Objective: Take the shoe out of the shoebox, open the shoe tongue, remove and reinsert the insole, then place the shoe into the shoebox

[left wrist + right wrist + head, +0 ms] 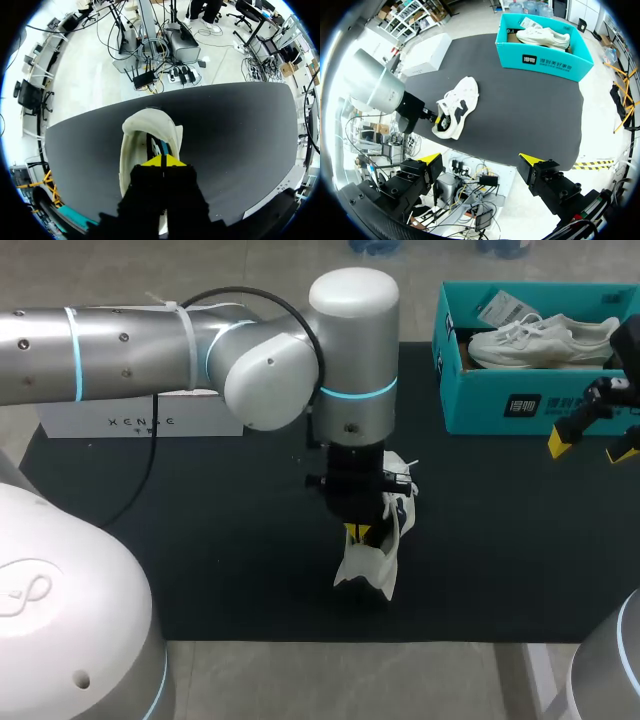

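A white shoe with dark accents (365,565) (460,100) lies on the black mat, heel toward the front edge. My left gripper (358,532) (162,161) (438,120) points down into its opening near the heel, yellow tips pressed together; whether anything thin sits between them I cannot tell. In the left wrist view the shoe's cream heel collar (145,125) curves around and ahead of the tips. The teal shoebox (500,405) (545,60) stands at the back right with a second white shoe (540,340) (542,36) inside. My right gripper (592,448) (480,159) hangs open and empty at the right, in front of the box.
A white lidded box (140,420) (427,55) stands at the back left, partly behind my left arm. The black mat (200,540) covers the table's working area and ends at the front edge just below the shoe.
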`<state>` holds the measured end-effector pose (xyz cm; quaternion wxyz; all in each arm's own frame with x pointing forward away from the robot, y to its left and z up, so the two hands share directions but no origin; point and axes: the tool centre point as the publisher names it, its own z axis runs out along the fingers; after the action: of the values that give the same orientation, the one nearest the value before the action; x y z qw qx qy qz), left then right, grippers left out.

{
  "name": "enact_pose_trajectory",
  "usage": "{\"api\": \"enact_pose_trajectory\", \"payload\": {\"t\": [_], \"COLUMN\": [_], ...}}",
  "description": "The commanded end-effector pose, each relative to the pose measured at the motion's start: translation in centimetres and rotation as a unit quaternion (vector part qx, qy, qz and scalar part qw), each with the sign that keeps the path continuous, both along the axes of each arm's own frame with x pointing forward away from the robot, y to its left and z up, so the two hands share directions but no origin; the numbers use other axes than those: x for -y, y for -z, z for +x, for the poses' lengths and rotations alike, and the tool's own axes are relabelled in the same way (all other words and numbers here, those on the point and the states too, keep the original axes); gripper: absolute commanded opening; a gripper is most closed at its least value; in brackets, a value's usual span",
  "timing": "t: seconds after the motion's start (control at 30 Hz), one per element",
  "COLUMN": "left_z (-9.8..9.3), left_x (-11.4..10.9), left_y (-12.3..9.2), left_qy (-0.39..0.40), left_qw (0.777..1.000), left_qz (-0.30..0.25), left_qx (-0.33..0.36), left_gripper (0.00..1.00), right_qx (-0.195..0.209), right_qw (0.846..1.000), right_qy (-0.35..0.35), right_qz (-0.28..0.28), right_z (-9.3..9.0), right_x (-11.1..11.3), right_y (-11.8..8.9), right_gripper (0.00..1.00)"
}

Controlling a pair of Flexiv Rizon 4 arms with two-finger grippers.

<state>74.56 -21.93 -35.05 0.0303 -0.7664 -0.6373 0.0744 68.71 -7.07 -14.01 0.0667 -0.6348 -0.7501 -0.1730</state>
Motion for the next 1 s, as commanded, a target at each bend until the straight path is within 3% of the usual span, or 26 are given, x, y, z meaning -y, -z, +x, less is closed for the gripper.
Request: {"api": "enact_pose_trajectory", "payload": {"t": [0.03,0.7,1.0], "left_z": [0.1,-0.9,-0.5], "left_x": [-0.3,-0.4,0.7], "left_y": [-0.1,1.9,1.2], "left_qy": [-0.002,0.002,0.001], "left_qw": [1.000,1.000,1.000], "left_qz": [0.002,0.016,0.008], "left_qx": [0.002,-0.013,-0.010], "left_gripper": [0.00,0.00,0.00], "right_qx": [-0.002,-0.002,-0.002], "right_qw": [1.000,1.000,1.000], "right_qy": [0.000,0.000,0.000], "right_qz": [-0.001,-0.001,-0.001], "right_z": [0.2,0.2,0.2], "right_x": [-0.1,-0.1,-0.1], "right_y": [0.0,0.0,0.0], "right_gripper": [1.00,1.00,1.00]}}
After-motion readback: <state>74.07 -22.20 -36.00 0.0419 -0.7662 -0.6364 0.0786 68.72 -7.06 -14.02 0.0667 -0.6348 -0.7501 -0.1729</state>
